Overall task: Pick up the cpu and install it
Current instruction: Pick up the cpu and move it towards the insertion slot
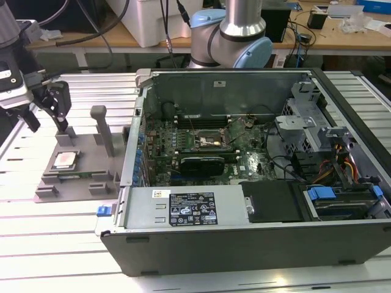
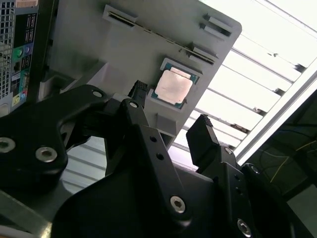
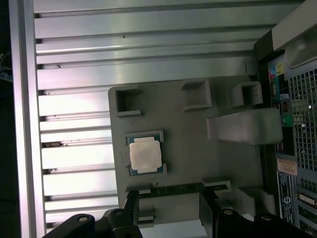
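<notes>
The cpu (image 1: 64, 160) is a small silvery square chip with a green rim. It lies flat in a recess of the grey fixture plate (image 1: 85, 155), to the exterior view's left of the open computer case (image 1: 244, 183). Both wrist views look down on the cpu (image 2: 172, 88) (image 3: 145, 154). My gripper (image 1: 46, 121) hangs above the plate's far left corner, a little away from the chip. It is open, with nothing between its black fingers (image 2: 140, 93). In the first wrist view the gripper (image 3: 171, 210) sits off to one side of the chip. The black socket frame (image 1: 211, 141) lies on the motherboard inside the case.
One upright grey post stands on the fixture plate between the cpu and the case wall (image 1: 135, 134). Everything rests on a slatted aluminium table (image 1: 61, 232). The arm's base (image 1: 235, 36) rises behind the case. Cables and drive bays (image 1: 330, 165) fill the case's right end.
</notes>
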You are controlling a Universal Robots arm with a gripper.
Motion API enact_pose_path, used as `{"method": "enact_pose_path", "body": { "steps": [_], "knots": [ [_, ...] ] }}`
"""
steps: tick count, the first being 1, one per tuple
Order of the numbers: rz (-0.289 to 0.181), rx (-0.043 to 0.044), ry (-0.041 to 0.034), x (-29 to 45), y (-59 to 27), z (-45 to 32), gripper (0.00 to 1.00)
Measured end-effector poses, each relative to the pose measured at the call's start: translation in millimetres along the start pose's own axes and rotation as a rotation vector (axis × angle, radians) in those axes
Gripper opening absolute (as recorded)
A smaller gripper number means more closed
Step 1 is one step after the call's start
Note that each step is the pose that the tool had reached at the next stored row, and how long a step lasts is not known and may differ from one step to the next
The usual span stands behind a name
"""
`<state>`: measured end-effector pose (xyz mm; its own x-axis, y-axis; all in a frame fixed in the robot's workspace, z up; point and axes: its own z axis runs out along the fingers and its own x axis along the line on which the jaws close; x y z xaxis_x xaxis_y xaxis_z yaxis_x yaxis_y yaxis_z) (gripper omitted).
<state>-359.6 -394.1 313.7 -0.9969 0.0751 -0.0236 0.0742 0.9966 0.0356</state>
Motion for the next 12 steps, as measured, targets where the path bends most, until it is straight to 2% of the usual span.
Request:
{"method": "enact_pose_path", "body": {
  "steps": [12],
  "knots": [
    [0.000,0.0000,0.0000,-0.2,-0.3,8.7,0.60]
  ]
}}
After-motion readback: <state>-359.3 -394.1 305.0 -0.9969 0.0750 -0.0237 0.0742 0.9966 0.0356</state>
